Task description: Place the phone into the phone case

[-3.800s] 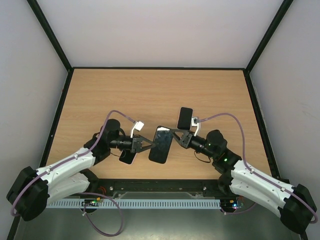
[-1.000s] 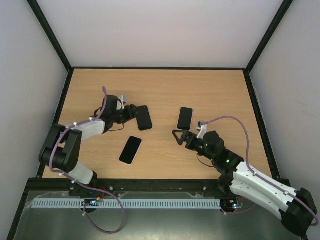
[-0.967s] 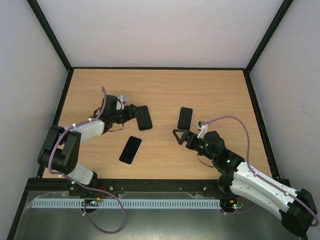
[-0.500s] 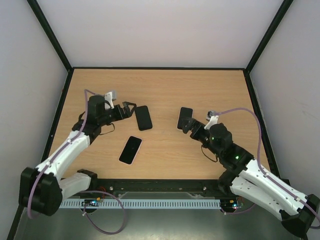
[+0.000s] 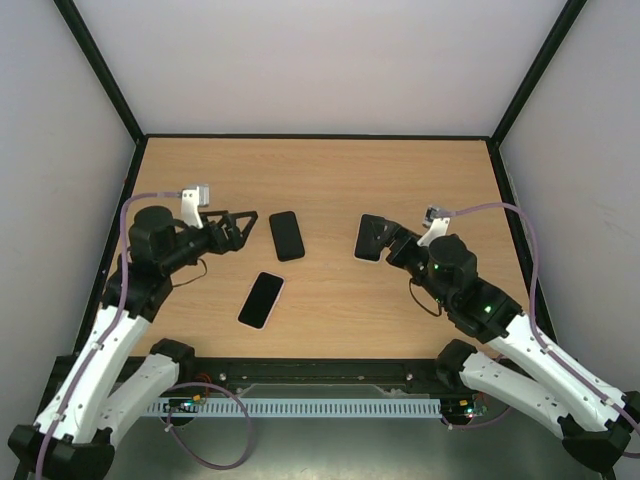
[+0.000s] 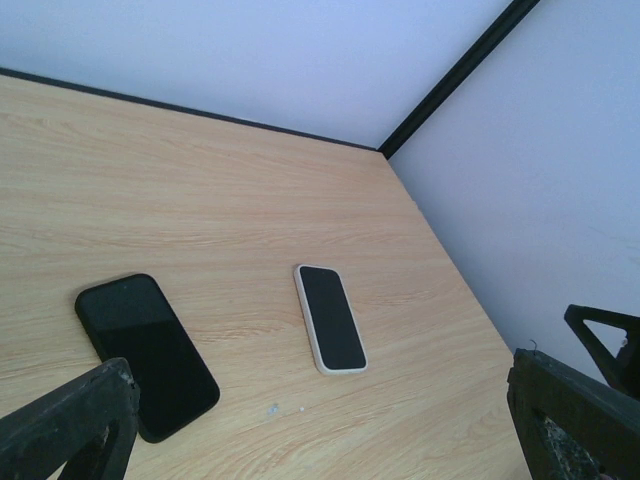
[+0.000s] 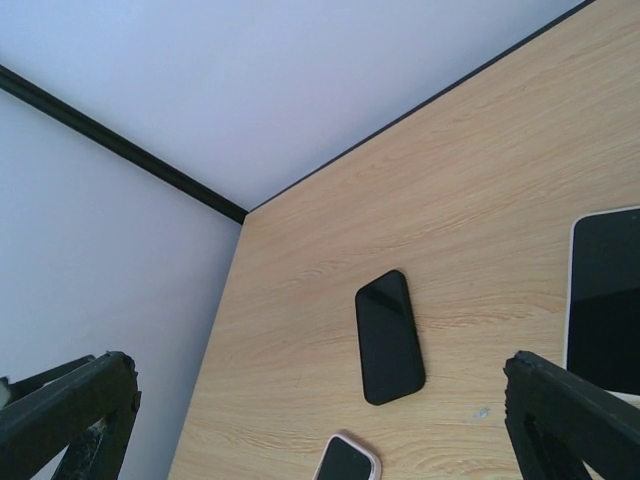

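Note:
A black phone (image 5: 287, 235) lies flat on the table (image 5: 330, 180). Its thick dark rim looks like a case, though I cannot tell for sure. It shows again in the left wrist view (image 6: 147, 340) and the right wrist view (image 7: 390, 335). My left gripper (image 5: 243, 230) hangs open a short way to its left, holding nothing; in its own view (image 6: 320, 370) two phones show between the fingers. My right gripper (image 5: 383, 240) is open and empty (image 7: 318, 370), over the edge of a white-rimmed phone (image 5: 366, 238).
A phone in a pale pinkish case (image 5: 261, 299) lies near the front left, also seen by the right wrist camera. The white-rimmed phone sits at the right edge of the right wrist view (image 7: 605, 290). Black-framed walls enclose the table.
My left gripper has let go of the black phone and drawn back to the left, fully open. My right gripper has moved up and back over the white-rimmed phone.

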Motion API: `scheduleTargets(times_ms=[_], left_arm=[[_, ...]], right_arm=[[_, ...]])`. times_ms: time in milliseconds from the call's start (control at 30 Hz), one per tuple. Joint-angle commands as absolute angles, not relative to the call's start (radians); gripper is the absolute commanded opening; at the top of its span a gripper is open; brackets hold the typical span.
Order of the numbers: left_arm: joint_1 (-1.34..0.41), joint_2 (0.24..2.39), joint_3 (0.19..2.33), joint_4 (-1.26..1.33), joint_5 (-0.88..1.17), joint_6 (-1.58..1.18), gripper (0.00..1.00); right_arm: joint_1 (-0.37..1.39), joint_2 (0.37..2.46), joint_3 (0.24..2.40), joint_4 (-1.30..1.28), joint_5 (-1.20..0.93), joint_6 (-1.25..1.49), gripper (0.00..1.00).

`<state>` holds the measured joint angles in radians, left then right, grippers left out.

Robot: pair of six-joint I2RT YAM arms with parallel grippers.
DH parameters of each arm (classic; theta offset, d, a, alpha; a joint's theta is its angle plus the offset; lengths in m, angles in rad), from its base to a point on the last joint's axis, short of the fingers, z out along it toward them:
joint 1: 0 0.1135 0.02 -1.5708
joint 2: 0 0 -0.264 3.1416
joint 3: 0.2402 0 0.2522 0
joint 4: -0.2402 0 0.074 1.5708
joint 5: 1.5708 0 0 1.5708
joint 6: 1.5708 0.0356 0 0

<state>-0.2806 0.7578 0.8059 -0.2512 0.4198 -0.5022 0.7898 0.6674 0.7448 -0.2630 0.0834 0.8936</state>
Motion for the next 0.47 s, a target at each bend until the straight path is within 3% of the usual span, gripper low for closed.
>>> scheduleTargets(times_ms=[0,433], left_arm=[[-0.279,0.696,0.791,-0.314,0.411,-0.476,1.0],[-0.279,0.631,0.719,-0.305,0.374,-0.51,1.0]], right_arm=[[0.794,0.645,0.722,-0.29,0.105,0.901,0.98],[0.794,0.604,0.626,-0.258,0.075,0.95,0.98]])
